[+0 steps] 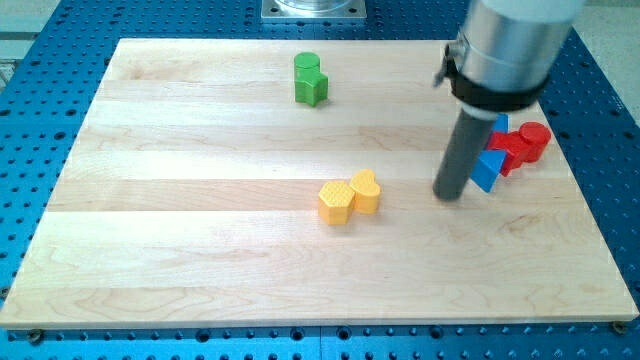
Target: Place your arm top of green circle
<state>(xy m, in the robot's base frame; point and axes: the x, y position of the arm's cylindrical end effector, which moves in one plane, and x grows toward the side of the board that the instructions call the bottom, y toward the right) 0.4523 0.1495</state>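
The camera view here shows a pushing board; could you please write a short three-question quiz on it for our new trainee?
1. True or false: my tip is touching the green circle.
2. Which blocks lie nearest my tip? A) the yellow blocks B) the blue blocks C) the green star
3. Fill in: the red blocks sit near the view's ____ edge of the wooden board.

Key: 1. False; the green circle is far off toward the view's top left. 2. B. 3. right.
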